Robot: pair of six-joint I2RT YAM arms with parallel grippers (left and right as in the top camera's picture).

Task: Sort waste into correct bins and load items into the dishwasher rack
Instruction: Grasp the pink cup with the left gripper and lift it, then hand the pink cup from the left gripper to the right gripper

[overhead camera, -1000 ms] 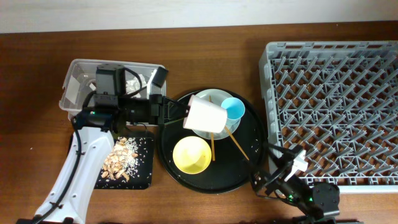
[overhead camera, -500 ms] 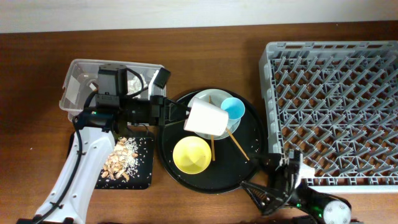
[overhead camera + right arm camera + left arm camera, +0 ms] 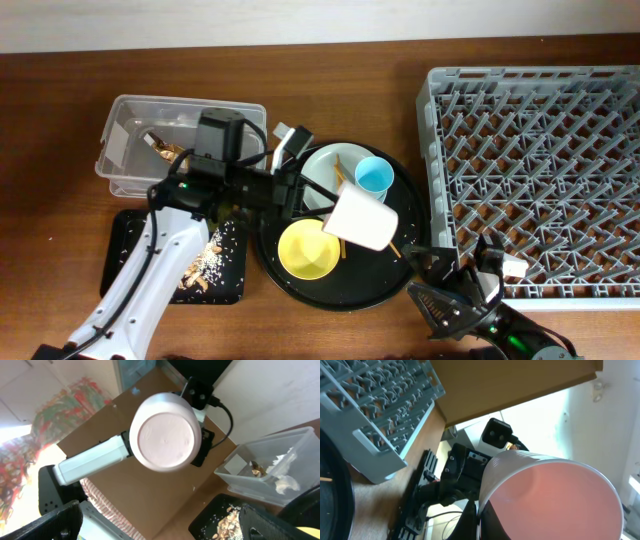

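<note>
My left gripper (image 3: 312, 201) is shut on the rim of the small pink cup (image 3: 362, 222), held on its side above the round black tray. The left wrist view shows the cup's pink inside (image 3: 555, 505) with a finger on each side of the rim (image 3: 482, 522). The right wrist view shows its base (image 3: 165, 439). The blue cup (image 3: 373, 176) and a chopstick (image 3: 340, 176) rest on the pale plate (image 3: 322, 166). The yellow bowl (image 3: 307, 249) sits in front. The grey dishwasher rack (image 3: 540, 160) is at the right. My right gripper (image 3: 440, 292) is open and empty at the front edge, its fingers wide apart (image 3: 160, 530).
The round black tray (image 3: 300, 290) holds the dishes. The clear tub (image 3: 125, 150) at the back left holds a gold-brown wrapper (image 3: 165, 150) and tissue (image 3: 282, 482). The shallow black tray (image 3: 225, 285) holds beige scraps (image 3: 205, 265). The rack's corner shows in the left wrist view (image 3: 380, 415).
My left gripper has carried the pink cup right and forward, from over the plate to beside the yellow bowl. The right arm has risen and turned at the front edge.
</note>
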